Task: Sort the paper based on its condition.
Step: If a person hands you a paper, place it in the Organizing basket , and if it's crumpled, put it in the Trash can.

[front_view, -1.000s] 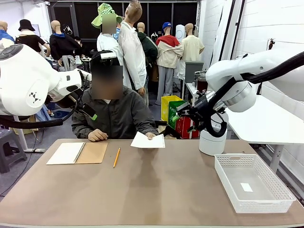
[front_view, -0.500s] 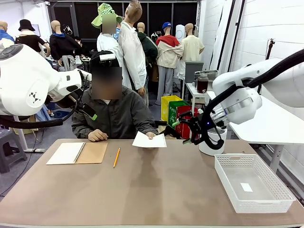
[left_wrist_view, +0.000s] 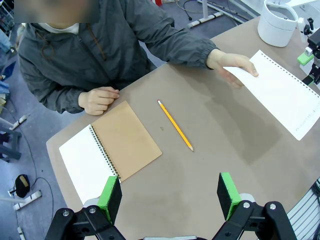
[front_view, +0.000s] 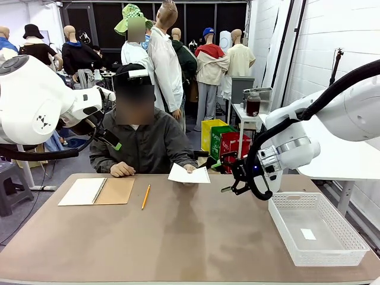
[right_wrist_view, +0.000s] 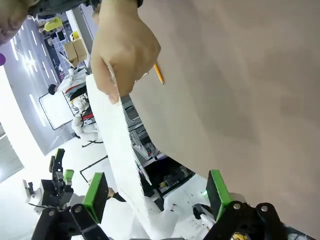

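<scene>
Across the table the person's hand (front_view: 189, 169) holds a plain white sheet of paper (front_view: 190, 174) just above the far edge. It also shows in the left wrist view, paper (left_wrist_view: 282, 95), and almost edge-on in the right wrist view, paper (right_wrist_view: 117, 155). My right gripper (front_view: 228, 176) hangs open just right of the sheet, apart from it, with nothing between its green pads. It is gripper (right_wrist_view: 155, 192) in its own wrist view. High above the table's left end, my left gripper (left_wrist_view: 169, 195) is open and holds nothing.
A spiral notepad (front_view: 96, 191) with a brown cardboard back lies far left, a yellow pencil (front_view: 145, 196) beside it. A white mesh basket (front_view: 317, 228) stands at the right with a small white scrap (front_view: 307, 234) inside. A white round tub (left_wrist_view: 277, 22) sits behind my right arm.
My right arm has come down and swung in toward the held sheet. The person has pushed the sheet slightly to the right. The left arm has not moved.
</scene>
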`<act>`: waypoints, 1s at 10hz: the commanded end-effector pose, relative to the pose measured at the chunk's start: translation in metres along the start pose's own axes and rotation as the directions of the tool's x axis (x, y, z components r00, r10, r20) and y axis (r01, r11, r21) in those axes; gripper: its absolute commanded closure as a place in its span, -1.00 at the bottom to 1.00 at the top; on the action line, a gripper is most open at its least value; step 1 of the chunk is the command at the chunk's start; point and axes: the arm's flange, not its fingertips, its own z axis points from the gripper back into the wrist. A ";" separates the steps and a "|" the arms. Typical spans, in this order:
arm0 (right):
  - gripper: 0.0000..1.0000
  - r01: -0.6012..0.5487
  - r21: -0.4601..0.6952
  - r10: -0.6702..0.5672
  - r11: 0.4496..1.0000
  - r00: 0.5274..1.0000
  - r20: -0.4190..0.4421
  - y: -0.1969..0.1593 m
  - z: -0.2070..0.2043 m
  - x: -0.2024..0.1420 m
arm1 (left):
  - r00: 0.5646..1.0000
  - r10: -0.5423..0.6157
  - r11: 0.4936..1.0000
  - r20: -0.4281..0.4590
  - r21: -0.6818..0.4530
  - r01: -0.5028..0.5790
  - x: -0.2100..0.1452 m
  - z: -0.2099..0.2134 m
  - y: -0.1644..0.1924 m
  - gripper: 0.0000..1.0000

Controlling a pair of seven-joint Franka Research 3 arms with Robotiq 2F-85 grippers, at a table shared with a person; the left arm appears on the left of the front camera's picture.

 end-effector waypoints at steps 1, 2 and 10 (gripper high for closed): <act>-1.00 -0.032 -0.021 0.032 0.999 0.999 0.025 0.008 0.005 -0.004 | 1.000 -0.001 1.000 0.002 -0.001 0.001 0.000 0.001 0.001 -1.00; -1.00 -0.032 -0.021 0.032 0.999 0.999 0.025 0.008 0.005 -0.004 | 1.000 -0.001 1.000 0.002 -0.001 0.001 0.000 0.001 0.001 -1.00; -1.00 0.109 0.107 -0.084 0.988 0.972 -0.220 0.000 -0.041 0.022 | 1.000 -0.001 1.000 0.002 -0.001 0.001 0.000 0.001 0.001 -1.00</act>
